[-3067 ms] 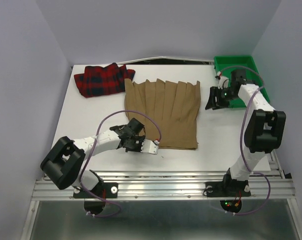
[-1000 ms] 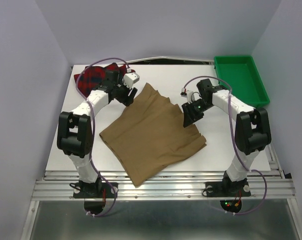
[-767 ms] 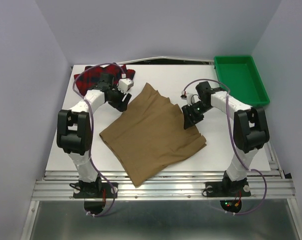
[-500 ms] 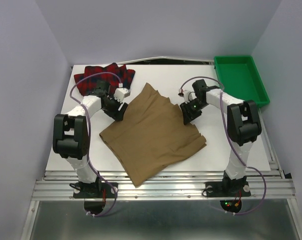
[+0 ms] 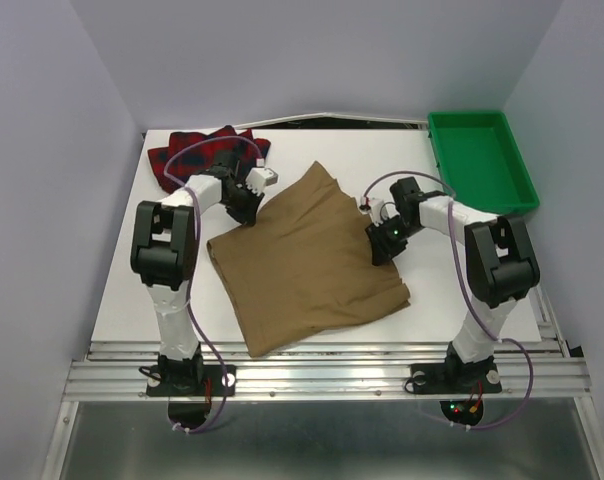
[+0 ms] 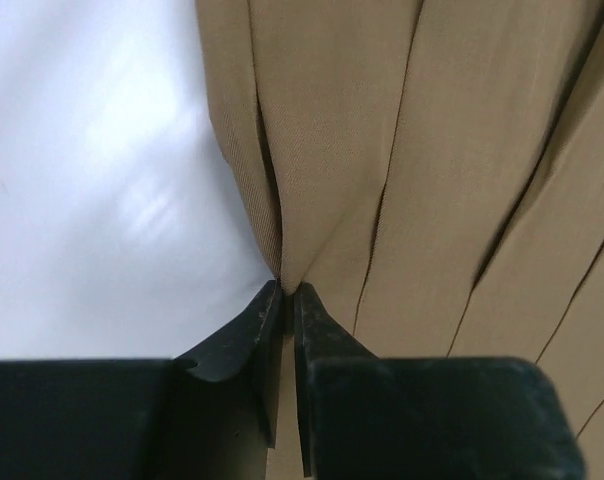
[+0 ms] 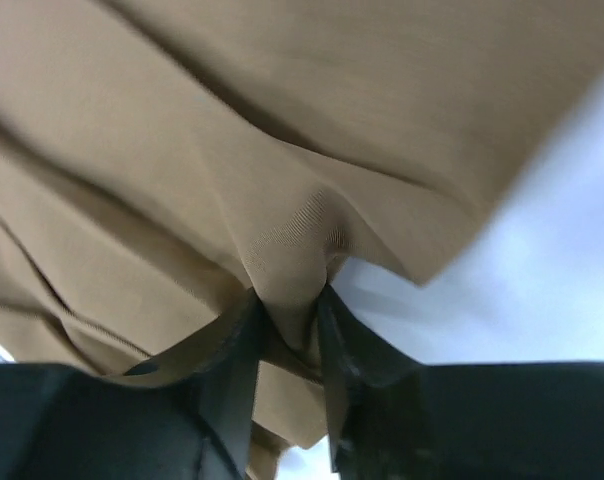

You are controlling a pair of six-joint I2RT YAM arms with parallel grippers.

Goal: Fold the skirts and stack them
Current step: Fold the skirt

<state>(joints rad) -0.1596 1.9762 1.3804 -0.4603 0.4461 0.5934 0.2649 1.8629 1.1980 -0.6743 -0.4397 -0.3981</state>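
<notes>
On the middle of the table (image 5: 432,290) lies the tan skirt (image 5: 312,255), spread flat but turned at a slant to the table edges, with one corner pointing to the far side and its long axis running from that corner toward the near-left corner. The left tool (image 6: 287,295) is nearly shut and pinches a thin fold of the skirt's far-left edge, where the pleats run away from it. The right tool (image 7: 287,300) is closed on a thicker bunch of cloth at the opposite, right edge. So the skirt lies between the two tools, each arm nearest to its own side; I judge the coming fold depends on this line. Just behind the left tool lies the red plaid skirt (image 5: 187,160), and the green tray (image 5: 482,160) stands well apart at far right.
</notes>
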